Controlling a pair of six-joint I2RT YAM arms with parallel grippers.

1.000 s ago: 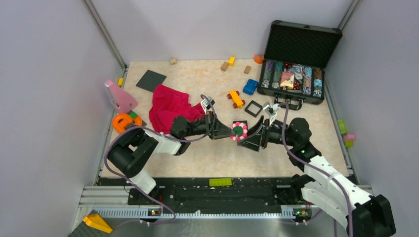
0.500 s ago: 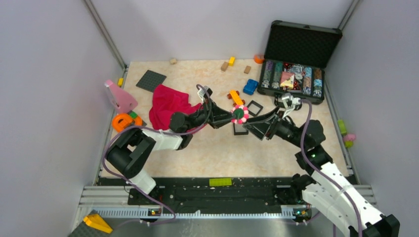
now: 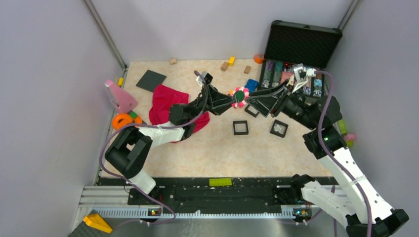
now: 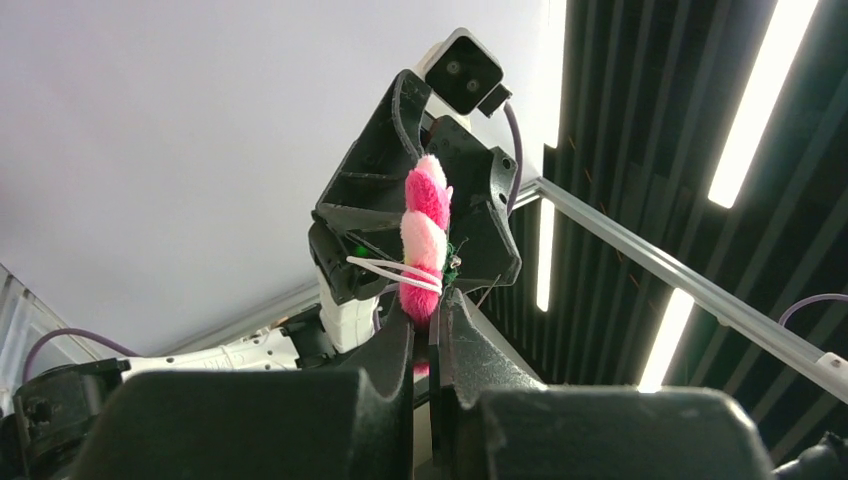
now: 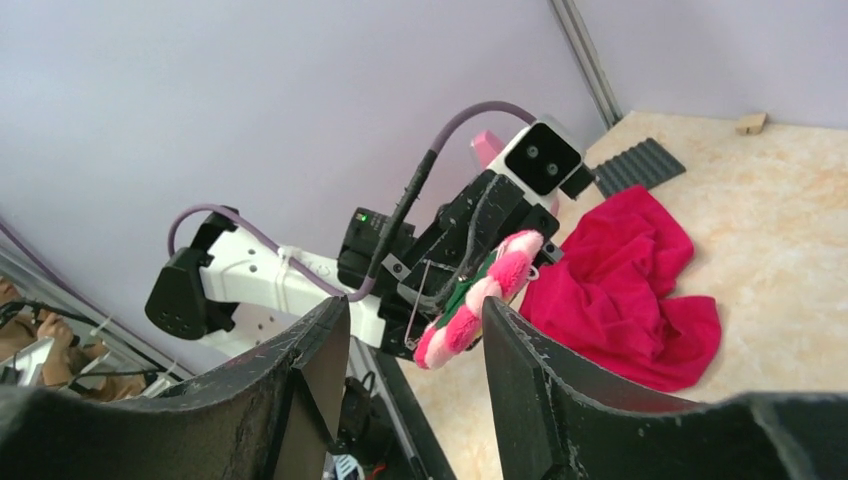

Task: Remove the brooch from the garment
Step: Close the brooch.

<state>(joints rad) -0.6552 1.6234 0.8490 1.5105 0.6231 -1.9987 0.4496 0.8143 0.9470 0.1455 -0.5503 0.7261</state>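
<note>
Left gripper (image 4: 432,322) pinches the brooch (image 4: 424,235) by its nine-o'clock rim only. Right gripper (image 5: 410,335) straddles it, jaws spread. Risk: a misaligned closing could knock it loose.

The brooch (image 3: 239,97) is pink-and-white scalloped, green-centred; garment (image 3: 165,102) crimson; ring toy (image 3: 121,122), nine o'clock, orange; table (image 3: 212,148) marbled beige.

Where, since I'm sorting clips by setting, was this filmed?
Likely a robot lab test cell: a tabletop boxed in by plain grey panels, a left arm and right arm bolted to a rail, and toy blocks scattered as props.
</note>
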